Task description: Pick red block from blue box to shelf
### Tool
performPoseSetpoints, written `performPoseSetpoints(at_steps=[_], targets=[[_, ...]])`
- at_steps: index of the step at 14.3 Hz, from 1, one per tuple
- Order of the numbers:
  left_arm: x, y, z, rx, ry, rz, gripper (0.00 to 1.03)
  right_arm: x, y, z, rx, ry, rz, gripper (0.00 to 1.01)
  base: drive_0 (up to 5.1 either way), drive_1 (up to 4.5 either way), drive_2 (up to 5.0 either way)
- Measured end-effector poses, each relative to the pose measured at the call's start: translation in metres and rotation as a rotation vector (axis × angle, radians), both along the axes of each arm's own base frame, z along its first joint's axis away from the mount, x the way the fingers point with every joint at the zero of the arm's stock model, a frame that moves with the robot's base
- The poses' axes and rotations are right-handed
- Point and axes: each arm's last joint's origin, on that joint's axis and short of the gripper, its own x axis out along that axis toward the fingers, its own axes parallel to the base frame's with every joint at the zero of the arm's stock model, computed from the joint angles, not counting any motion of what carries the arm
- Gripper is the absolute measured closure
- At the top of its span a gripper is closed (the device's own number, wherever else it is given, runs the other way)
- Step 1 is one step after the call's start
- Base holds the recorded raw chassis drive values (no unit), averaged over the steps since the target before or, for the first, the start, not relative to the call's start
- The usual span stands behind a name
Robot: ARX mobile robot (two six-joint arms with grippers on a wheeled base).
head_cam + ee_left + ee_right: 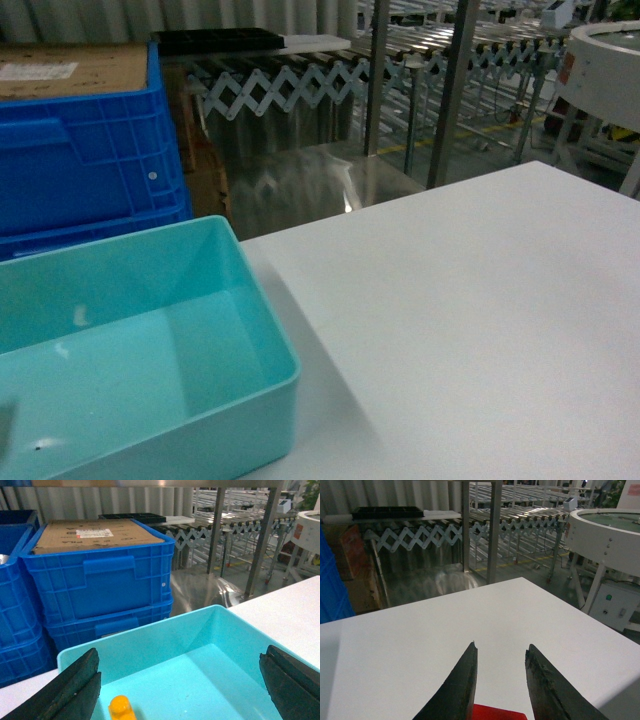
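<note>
The red block (497,713) sits between the two dark fingers of my right gripper (502,645), low near their base, held above the white table (420,645). Only its top edge shows. The blue box (150,340) stands at the table's left; in the head view no block shows inside it. My left gripper (181,652) hangs wide open over the blue box (200,630), with nothing between its fingers. Grey steel posts (455,90) beyond the table look like part of the shelf. Neither gripper appears in the head view.
An orange-yellow brick (121,708) lies in the box near my left finger. Stacked royal-blue ribbed crates (100,580) topped with cardboard stand behind the box. An extendable roller conveyor (290,85) and a round white machine (605,535) are further back.
</note>
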Motion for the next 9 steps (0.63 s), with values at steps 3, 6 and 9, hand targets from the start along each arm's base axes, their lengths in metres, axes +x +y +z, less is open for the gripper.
performPoseSetpoints(at_steps=[3, 6, 9], targets=[[0.0000, 0.0000, 0.0000, 0.000, 0.000, 0.000, 0.05, 0.0000, 0.0000, -0.0001, 0.000, 0.000, 0.000, 0.76, -1.6, -1.63, -1.6], [0.0000, 0.0000, 0.0000, 0.000, 0.000, 0.000, 0.05, 0.0000, 0.0000, 0.0000, 0.000, 0.000, 0.000, 0.76, -1.6, -1.63, -1.6], [0.0000, 0.0000, 0.0000, 0.000, 0.000, 0.000, 0.05, 0.0000, 0.0000, -0.0001, 0.000, 0.000, 0.000, 0.76, -1.6, -1.63, -1.6]])
